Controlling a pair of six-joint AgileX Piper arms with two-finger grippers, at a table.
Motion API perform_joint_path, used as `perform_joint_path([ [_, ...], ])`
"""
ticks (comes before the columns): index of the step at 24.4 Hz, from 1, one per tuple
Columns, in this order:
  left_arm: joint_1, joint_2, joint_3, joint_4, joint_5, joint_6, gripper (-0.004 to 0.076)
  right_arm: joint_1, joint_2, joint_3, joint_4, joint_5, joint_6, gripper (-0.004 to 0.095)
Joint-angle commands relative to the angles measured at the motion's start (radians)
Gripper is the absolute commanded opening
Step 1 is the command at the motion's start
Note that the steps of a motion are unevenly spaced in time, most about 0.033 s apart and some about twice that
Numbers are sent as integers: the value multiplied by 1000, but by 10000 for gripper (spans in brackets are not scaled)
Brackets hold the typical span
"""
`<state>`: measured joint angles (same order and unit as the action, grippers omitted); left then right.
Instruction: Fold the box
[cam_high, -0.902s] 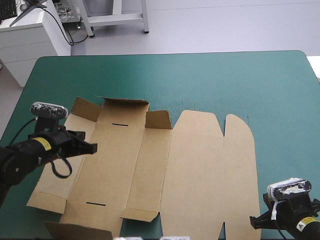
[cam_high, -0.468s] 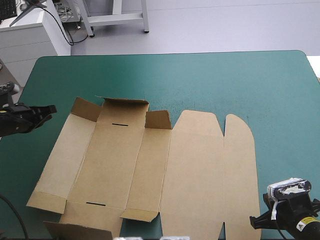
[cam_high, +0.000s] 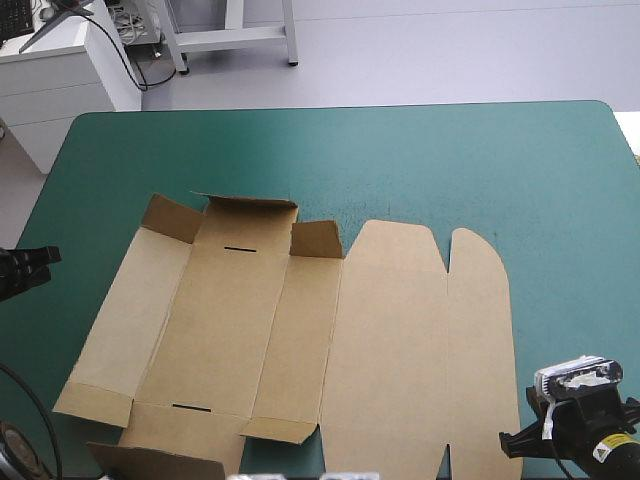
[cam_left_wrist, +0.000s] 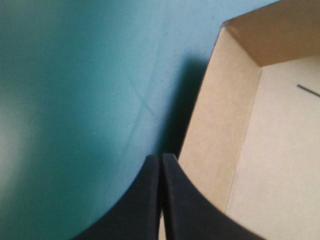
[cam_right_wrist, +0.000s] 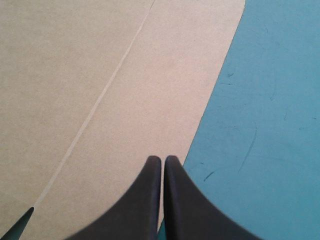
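Teal-green worktop (cam_high: 400, 160) carries everything. At its left edge the left tool (cam_left_wrist: 161, 160), fingers pressed together and empty, stands off the brown box (cam_high: 300, 340). The right tool (cam_right_wrist: 163, 161), likewise closed, hovers over the box's near right edge. Mostly flat, the box lies mid-worktop, long axis left to right, rounded flaps rightward.

No text I can read anywhere. The one candidate is the small yellow sticker (cam_high: 608, 447) on my right arm, just behind my right gripper (cam_high: 506, 442) at the table's near right corner. It has dark marks on it, too small to make out.
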<state>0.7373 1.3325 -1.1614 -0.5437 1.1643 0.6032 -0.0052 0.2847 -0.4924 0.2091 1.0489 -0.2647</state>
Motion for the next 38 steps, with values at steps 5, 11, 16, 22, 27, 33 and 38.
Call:
perform_joint_path([
  [5, 2, -24, -34, 51, -4, 7, -3, -7, 10, -26, 12, -57, -3, 0],
  [11, 2, -24, -34, 49, 17, 7, 244, -7, 10, -26, 12, -57, -3, 0],
  [16, 2, -24, -34, 48, 50, -60, 662, -7, 10, -26, 12, -57, -3, 0],
  [22, 2, 53, -20, 30, 133, 25, 652, -7, 10, -26, 12, -57, -3, 0],
  [27, 2, 92, 98, 30, 129, 137, 652, -7, 10, -26, 12, -57, -3, 0],
  [33, 2, 122, 229, -61, 85, 213, 652, -7, 10, -26, 12, -57, -3, 0],
  [38, 0, 128, 286, -104, 59, 246, 652, -7, 10, -26, 12, -57, -3, 0],
])
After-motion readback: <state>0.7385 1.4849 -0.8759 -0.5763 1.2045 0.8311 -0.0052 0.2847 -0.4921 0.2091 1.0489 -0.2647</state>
